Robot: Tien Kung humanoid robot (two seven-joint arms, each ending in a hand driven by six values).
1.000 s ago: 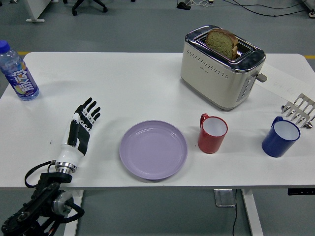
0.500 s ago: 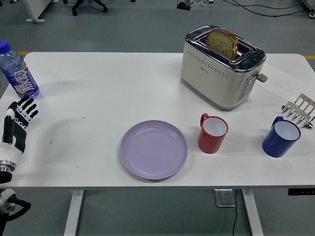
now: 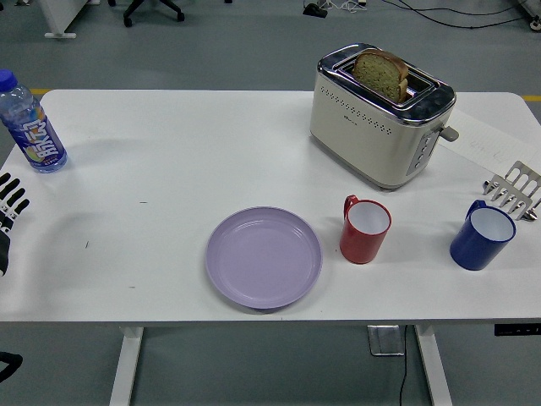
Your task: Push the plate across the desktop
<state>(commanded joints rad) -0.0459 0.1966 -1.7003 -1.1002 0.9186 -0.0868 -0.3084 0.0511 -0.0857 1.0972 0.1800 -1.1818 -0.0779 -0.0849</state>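
My left hand (image 3: 8, 211) sits at the desk's (image 3: 169, 152) left edge, fingers spread and holding nothing, just below the water bottle (image 3: 30, 127); the purple plate (image 3: 265, 257) lies near the front edge, centre; beside it a red mug (image 3: 365, 229); further right a blue mug (image 3: 482, 236).

Left hand (image 3: 10, 207): a second ago it hovers low over the table (image 3: 169, 152) left of the plate (image 3: 264, 256), near the front edge; now it sits at the far left border of the view, mostly cut off, with only the fingers and part of the palm showing.
Left hand, relation to bottle (image 3: 30, 127): now just nearer than the bottle, apart from it.
Left hand, relation to plate: well apart now, with bare table between them.
Left forearm and wrist: no longer in view; only a dark scrap shows at the lower left corner.
Fingers (image 3: 17, 196): extended, holding nothing.
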